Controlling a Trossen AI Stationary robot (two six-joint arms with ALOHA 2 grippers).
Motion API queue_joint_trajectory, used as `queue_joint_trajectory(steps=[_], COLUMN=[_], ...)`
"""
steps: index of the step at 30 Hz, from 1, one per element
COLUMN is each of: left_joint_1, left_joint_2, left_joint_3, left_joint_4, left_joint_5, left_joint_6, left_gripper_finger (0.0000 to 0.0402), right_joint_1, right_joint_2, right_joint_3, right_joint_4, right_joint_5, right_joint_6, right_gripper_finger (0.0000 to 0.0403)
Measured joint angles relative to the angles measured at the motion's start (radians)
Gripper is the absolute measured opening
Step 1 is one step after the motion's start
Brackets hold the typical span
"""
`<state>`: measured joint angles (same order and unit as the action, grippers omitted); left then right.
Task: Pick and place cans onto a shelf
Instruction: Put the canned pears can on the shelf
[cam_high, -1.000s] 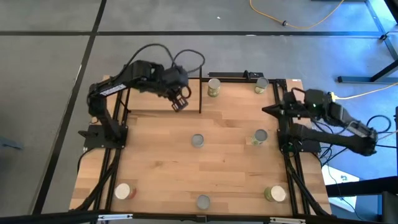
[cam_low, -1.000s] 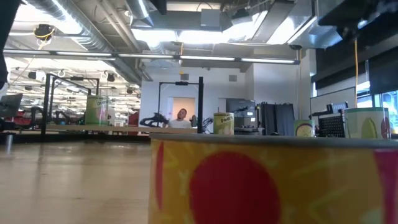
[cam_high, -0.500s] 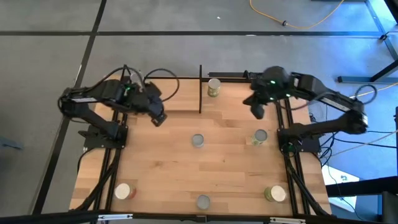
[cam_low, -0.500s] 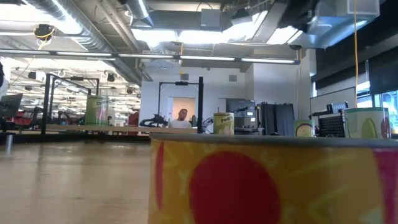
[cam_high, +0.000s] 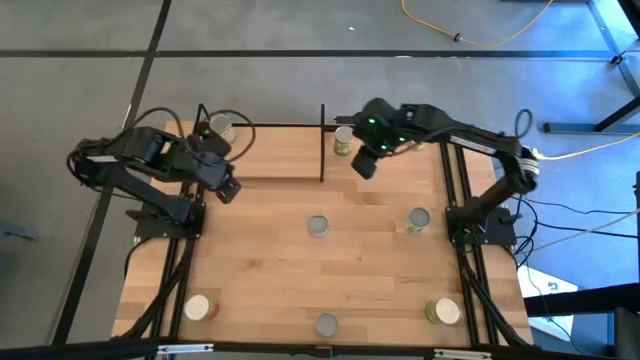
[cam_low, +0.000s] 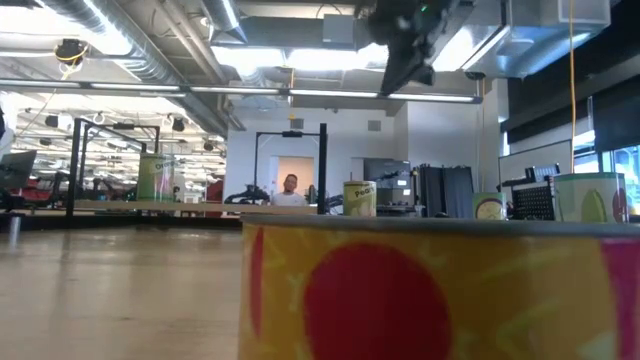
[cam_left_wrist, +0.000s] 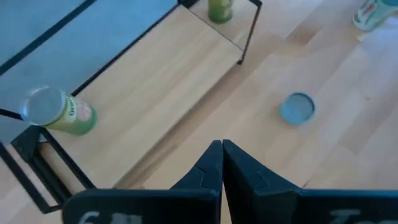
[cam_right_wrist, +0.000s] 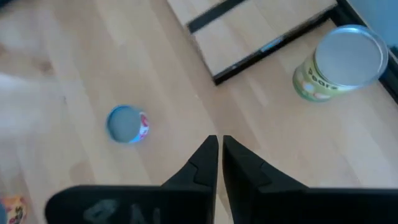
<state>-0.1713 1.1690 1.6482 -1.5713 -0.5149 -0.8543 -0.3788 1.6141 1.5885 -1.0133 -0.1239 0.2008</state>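
The right gripper (cam_high: 363, 165) hangs in the air with its two dark fingers pressed together, empty, as the right wrist view (cam_right_wrist: 217, 149) shows. Just beside it, toward the far edge of the table, stands a greenish-yellow can with a silvery round top (cam_high: 343, 141) (cam_right_wrist: 339, 63), upright on the tabletop next to the end post of the small rack of thin black metal posts framing a light wooden board (cam_high: 270, 150). Nearer the table's middle, below and left of this gripper in the high view, a small tin with a bluish-grey top and a red-marked side (cam_high: 318, 227) (cam_right_wrist: 127, 123) stands alone. Another can with a yellowish label (cam_high: 418, 220) is off to the gripper's right, near the right arm's base.

The left gripper (cam_high: 226, 188) is also closed and empty (its fingertips meet in the left wrist view (cam_left_wrist: 222, 149)), held above the table's left edge just in front of the rack. A green-labelled can with a silvery top (cam_high: 219, 128) (cam_left_wrist: 59, 112) stands on the rack's board at its far-left corner, close behind this gripper.

Three more cans sit well apart from both grippers along the near edge: a white-topped one (cam_high: 196, 307), a grey-topped one (cam_high: 326, 324) and a green-sided one (cam_high: 441, 312).
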Motion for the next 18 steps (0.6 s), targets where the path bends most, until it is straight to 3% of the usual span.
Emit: queue_joint_trajectory(steps=[9, 18], left_joint_1=[-0.001, 0.000], left_joint_2=[-0.056, -0.071], left_joint_3=[0.000, 0.000], left_joint_4=[0.000, 0.000], left_joint_5=[-0.005, -0.009], left_joint_6=[0.079, 0.105], left_gripper_finger=[0.0000, 0.0000], right_joint_1=[-0.035, -0.088], right_joint_2=[0.142, 0.237], right_joint_3=[0.088, 0.088], right_joint_4=[0.000, 0.028], right_joint_5=[0.000, 0.008], right_joint_6=[-0.002, -0.052], right_gripper_finger=[0.0007, 0.0066])
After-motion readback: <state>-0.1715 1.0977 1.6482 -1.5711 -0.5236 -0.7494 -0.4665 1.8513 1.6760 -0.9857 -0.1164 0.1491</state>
